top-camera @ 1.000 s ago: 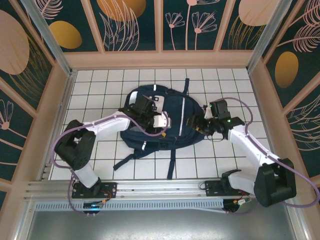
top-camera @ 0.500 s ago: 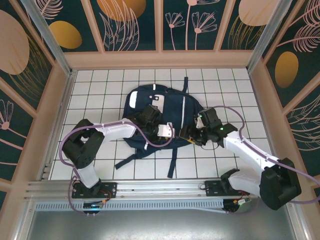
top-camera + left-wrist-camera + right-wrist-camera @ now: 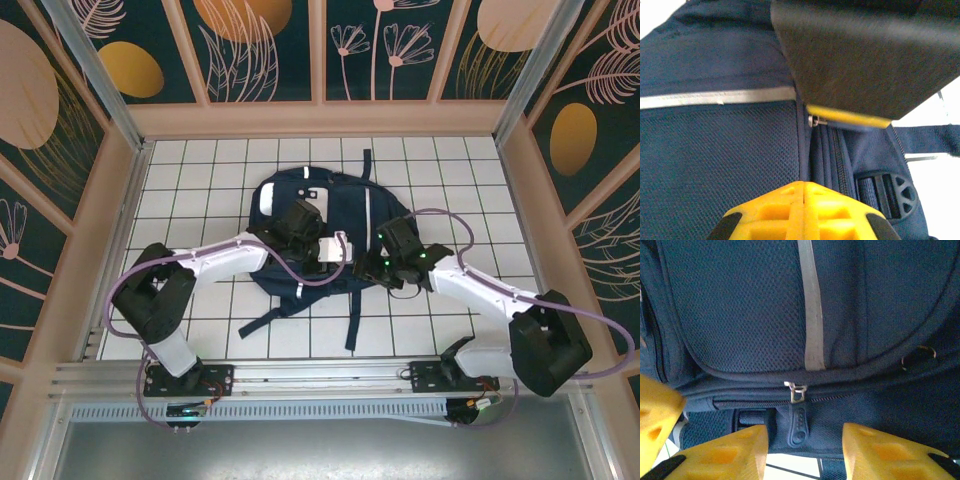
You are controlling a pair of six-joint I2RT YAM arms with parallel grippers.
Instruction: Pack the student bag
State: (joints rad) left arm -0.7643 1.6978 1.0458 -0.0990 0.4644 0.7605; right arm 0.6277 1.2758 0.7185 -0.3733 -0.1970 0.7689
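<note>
A white tiled table (image 3: 200, 170) is walled in on three sides by dark panels painted with flowers (image 3: 265, 50). The student bag (image 3: 345, 205), a navy backpack, is laid flat near the middle of the table with its front up, its top end toward the right and its dark straps (image 3: 352, 320) trailed toward the arm bases. A white patch (image 3: 322, 205) is seen near its far edge and a light stripe (image 3: 368, 215) runs along its front.

The left arm (image 3: 215, 250) is reached in from the left and the right arm (image 3: 480, 295) from the right. Both wrists are brought close together over the near right part of the bag.

In the left wrist view the left gripper (image 3: 804, 187) is held low over the bag's mesh fabric, its yellow fingers (image 3: 780, 210) pressed together along one seam. Whether any fabric is caught between them cannot be told. A dark block with a yellow edge (image 3: 847, 116) is seen just beyond, and a black buckle (image 3: 890, 192) lies beside the zip.

In the right wrist view the right gripper (image 3: 804, 429) is set at the bag's edge with its jaws spread. A dark rubber zip tab (image 3: 797, 426) hangs between the two yellow fingers (image 3: 735, 455), touched by neither, below a small metal slider (image 3: 796, 390).
</note>
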